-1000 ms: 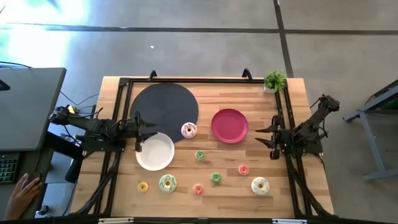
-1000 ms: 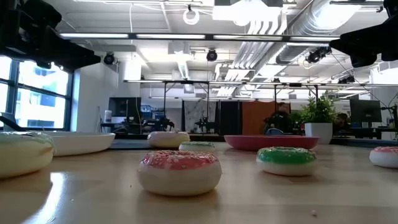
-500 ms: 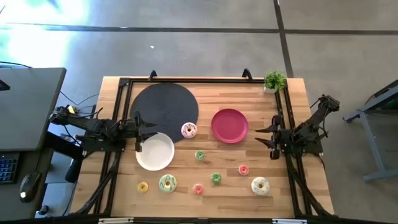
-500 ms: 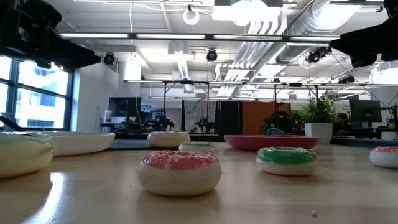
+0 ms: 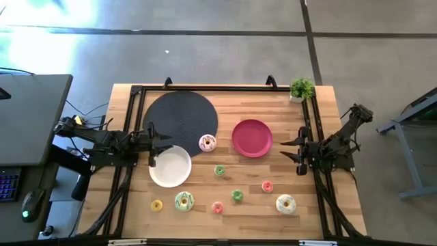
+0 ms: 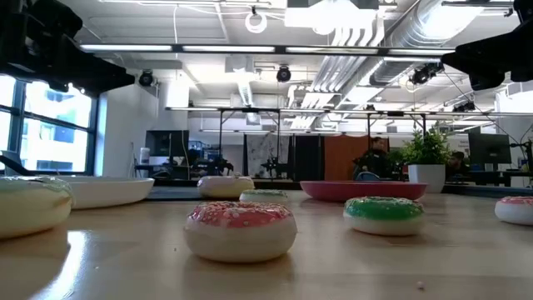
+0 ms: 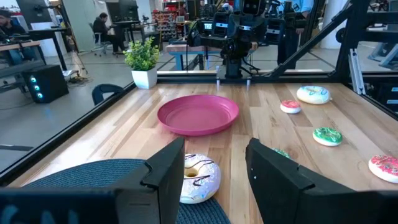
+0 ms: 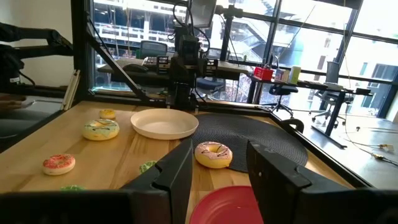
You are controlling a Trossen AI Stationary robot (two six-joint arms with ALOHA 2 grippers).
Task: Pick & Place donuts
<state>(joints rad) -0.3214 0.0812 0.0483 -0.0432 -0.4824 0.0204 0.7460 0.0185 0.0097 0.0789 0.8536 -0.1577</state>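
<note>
Eight toy ring donuts lie flat on the wooden table. The large pink-iced donut (image 5: 207, 143) lies at the black mat's edge, between both grippers. Nearer the near edge are a small green donut (image 5: 219, 170), a second green one (image 5: 237, 196), an orange-pink one (image 5: 267, 186), the white-yellow donut (image 5: 285, 203), a red-pink one (image 5: 217, 208), the large green donut (image 5: 184, 201) and a small yellow one (image 5: 156, 205). My left gripper (image 5: 156, 145) hovers open at the table's left, over the white plate's far rim. My right gripper (image 5: 287, 150) hovers open at the table's right.
A white plate (image 5: 170, 166) and a pink plate (image 5: 252, 137) sit mid-table. A round black mat (image 5: 180, 119) covers the far left part. A small potted plant (image 5: 301, 89) stands at the far right corner. A dark frame rail (image 5: 311, 123) borders the table.
Both arms and all donuts have kept still. A person's hand that showed by the desk left of the table a second ago has gone from view.
</note>
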